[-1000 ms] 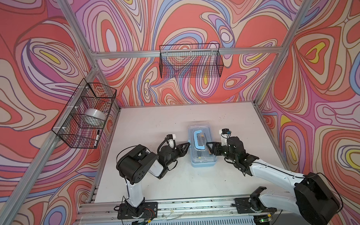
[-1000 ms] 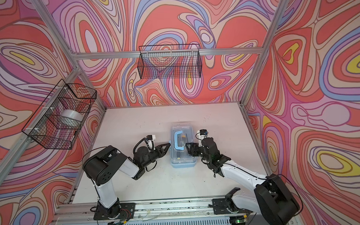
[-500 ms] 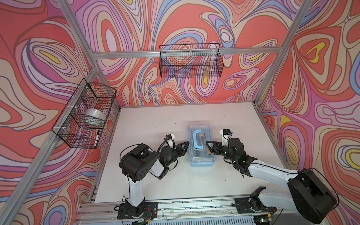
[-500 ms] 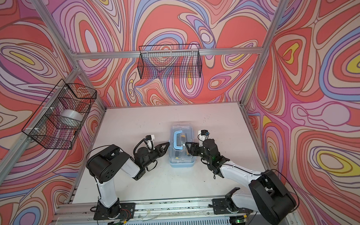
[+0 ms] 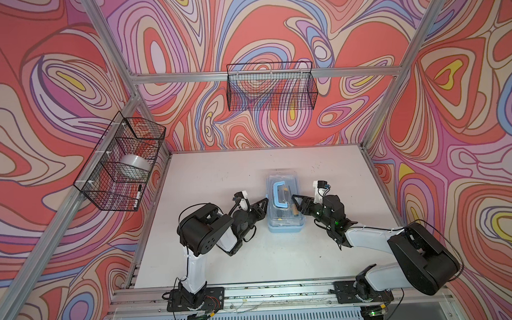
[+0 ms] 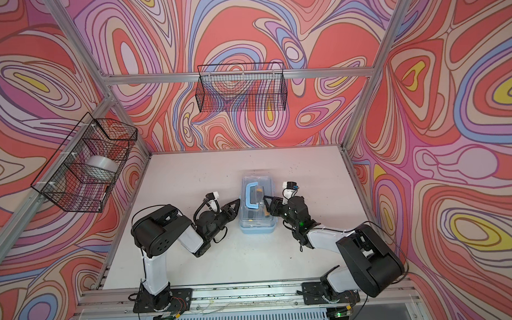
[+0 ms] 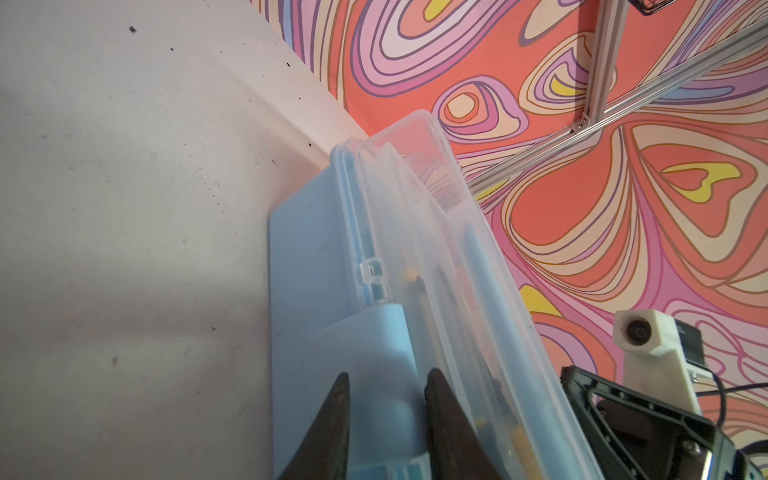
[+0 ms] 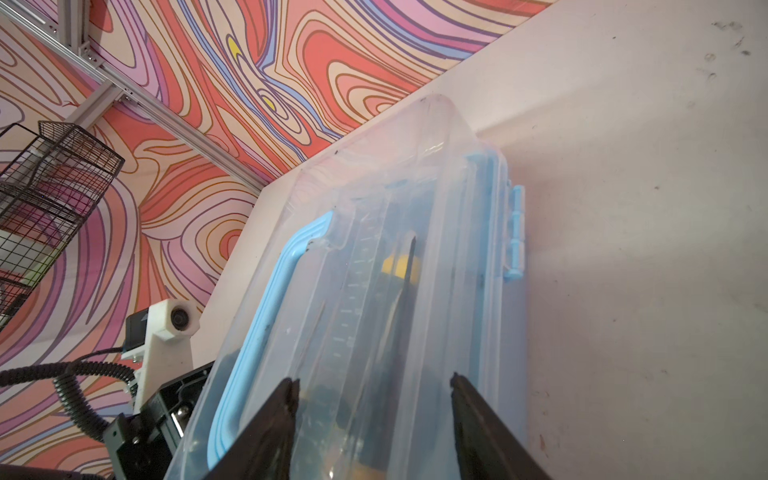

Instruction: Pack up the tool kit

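Your left gripper point(image 5: 265, 201) reaches low to the tool box point(image 5: 284, 222) at mid table point(image 5: 220, 173). Only its wrist view shows jaws narrowly parted at the blue latch point(image 7: 365, 340), grip unclear. Your right gripper point(image 8: 374, 380) stands wide over the clear lid point(image 8: 374, 249), holding nothing.

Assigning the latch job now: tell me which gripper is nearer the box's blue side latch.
Left. The left gripper has its tips on either side of the blue side latch. The right gripper is over the clear lid, at the opposite, hinge side of the box.
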`<state>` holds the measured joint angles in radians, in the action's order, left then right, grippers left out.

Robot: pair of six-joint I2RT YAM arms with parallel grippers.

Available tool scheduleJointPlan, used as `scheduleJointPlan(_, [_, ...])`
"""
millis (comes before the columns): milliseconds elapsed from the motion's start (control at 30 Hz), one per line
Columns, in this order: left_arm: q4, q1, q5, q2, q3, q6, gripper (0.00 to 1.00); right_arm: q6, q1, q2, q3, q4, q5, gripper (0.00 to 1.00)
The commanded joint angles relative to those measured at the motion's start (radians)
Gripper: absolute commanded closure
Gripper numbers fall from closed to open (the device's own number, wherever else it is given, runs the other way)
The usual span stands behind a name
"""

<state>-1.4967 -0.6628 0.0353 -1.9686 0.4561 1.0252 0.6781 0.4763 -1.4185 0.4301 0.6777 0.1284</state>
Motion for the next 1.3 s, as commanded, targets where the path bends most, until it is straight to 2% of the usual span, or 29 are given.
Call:
scheduleJointPlan(0, [0.135,-0.049,0.264,0.002,-0.026,-0.033,0.66,-0.028,0.070,-0.046,0.036,-0.225,0.198,0.40])
scheduleJointPlan(100, [0.150,-0.008,0.265,0.050,-0.053,-0.045,0.58,-0.064,0.070,-0.008,0.084,-0.325,0.148,0.39])
scheduleJointPlan(167, [0.192,0.015,0.251,0.088,-0.067,-0.066,0.46,-0.090,0.070,0.021,0.113,-0.391,0.104,0.37])
scheduleJointPlan(233, [0.253,0.030,0.237,0.133,-0.068,-0.093,0.28,-0.115,0.062,0.052,0.139,-0.452,0.057,0.34])
scheduleJointPlan(300, [0.301,0.042,0.217,0.182,-0.075,-0.117,0.17,-0.144,0.058,0.094,0.151,-0.495,0.014,0.30])
scheduleJointPlan(367, [0.363,0.052,0.181,0.245,-0.083,-0.149,0.11,-0.169,0.053,0.141,0.159,-0.529,-0.025,0.26])
scheduleJointPlan(600, [0.814,0.068,-0.007,0.559,-0.028,-0.322,0.06,-0.224,0.028,0.287,0.222,-0.631,-0.099,0.02])
scheduleJointPlan(700, [1.021,0.068,-0.127,0.697,0.022,-0.414,0.05,-0.260,0.025,0.338,0.260,-0.696,-0.157,0.02])
scheduleJointPlan(800, [1.201,0.068,-0.292,0.817,0.087,-0.487,0.04,-0.315,0.024,0.368,0.306,-0.796,-0.240,0.02])
scheduleJointPlan(933, [1.362,0.068,-0.475,0.905,0.128,-0.567,0.01,-0.359,0.025,0.386,0.367,-0.898,-0.213,0.02])
scheduleJointPlan(1133, [1.303,0.068,-0.654,0.955,0.075,-0.827,0.00,-0.377,0.025,0.413,0.342,-0.882,-0.271,0.02])
scheduleJointPlan(1200, [1.187,0.068,-0.766,0.971,-0.008,-0.902,0.00,-0.358,0.024,0.419,0.325,-0.879,-0.279,0.02])
scheduleJointPlan(1267, [0.987,0.073,-0.880,0.973,-0.091,-0.997,0.00,-0.349,0.025,0.426,0.300,-0.858,-0.276,0.02])
